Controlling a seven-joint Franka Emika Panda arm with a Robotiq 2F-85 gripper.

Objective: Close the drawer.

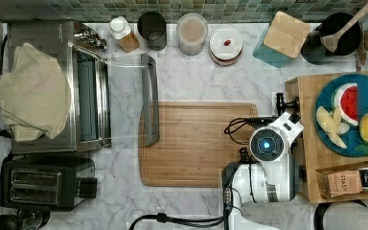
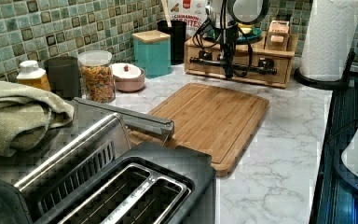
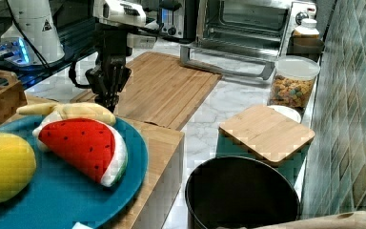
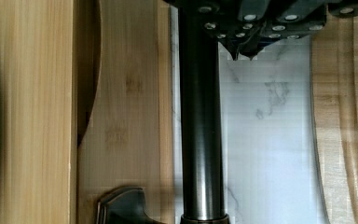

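Cutting board [image 1: 196, 143] as landmark: one. To its right in the top view, my end effector [image 3: 107, 95], one, pinched closed, holding nothing, just beside the bar handle [image 4: 200, 130], one. Beyond that, the drawer [image 4: 126, 93], one, front nearly flush. Risk: an off-centre push could slip off the round bar or skew the drawer.

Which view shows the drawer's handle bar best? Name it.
The left view: the handle bar runs across the drawer front, hand hanging before it. The wrist view shows one close stretch. The top view shows just its end.
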